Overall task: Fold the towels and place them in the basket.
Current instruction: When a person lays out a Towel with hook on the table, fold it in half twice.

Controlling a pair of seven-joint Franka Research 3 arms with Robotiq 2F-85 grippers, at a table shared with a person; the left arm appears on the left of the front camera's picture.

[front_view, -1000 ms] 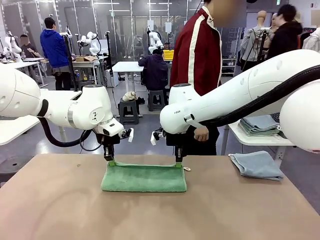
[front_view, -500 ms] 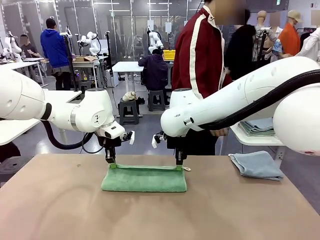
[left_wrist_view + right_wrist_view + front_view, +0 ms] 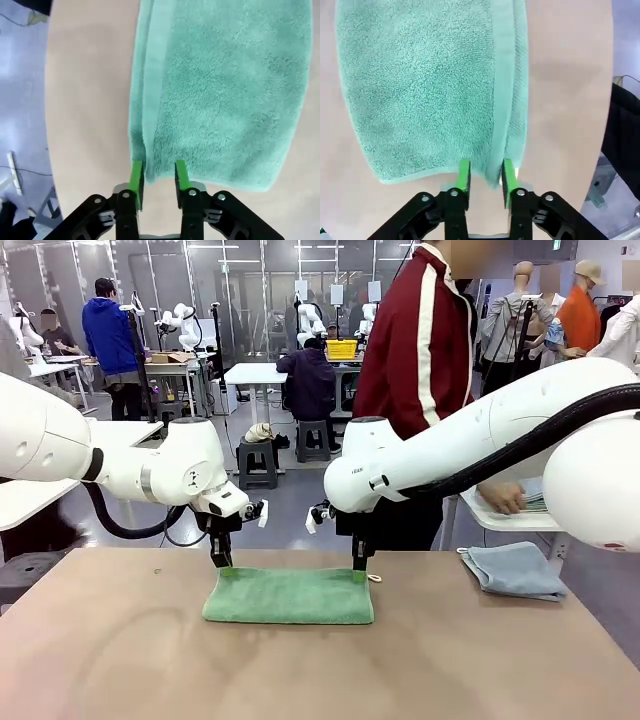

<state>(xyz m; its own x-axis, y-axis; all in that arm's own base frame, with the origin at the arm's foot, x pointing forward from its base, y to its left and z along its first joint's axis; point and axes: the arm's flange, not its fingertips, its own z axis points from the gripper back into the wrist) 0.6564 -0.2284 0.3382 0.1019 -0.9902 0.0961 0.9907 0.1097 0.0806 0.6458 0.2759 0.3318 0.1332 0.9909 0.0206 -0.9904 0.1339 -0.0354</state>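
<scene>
Released since a moment ago, the folded green towel (image 3: 288, 596) lies flat midway along the worktop's (image 3: 300, 670) far edge. The left gripper (image 3: 220, 562) and right gripper (image 3: 360, 568) stand spread at its far corners.

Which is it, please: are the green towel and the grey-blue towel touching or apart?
Apart. The front view shows a stretch of bare table between the green towel and the grey-blue towel near the right edge.
</scene>
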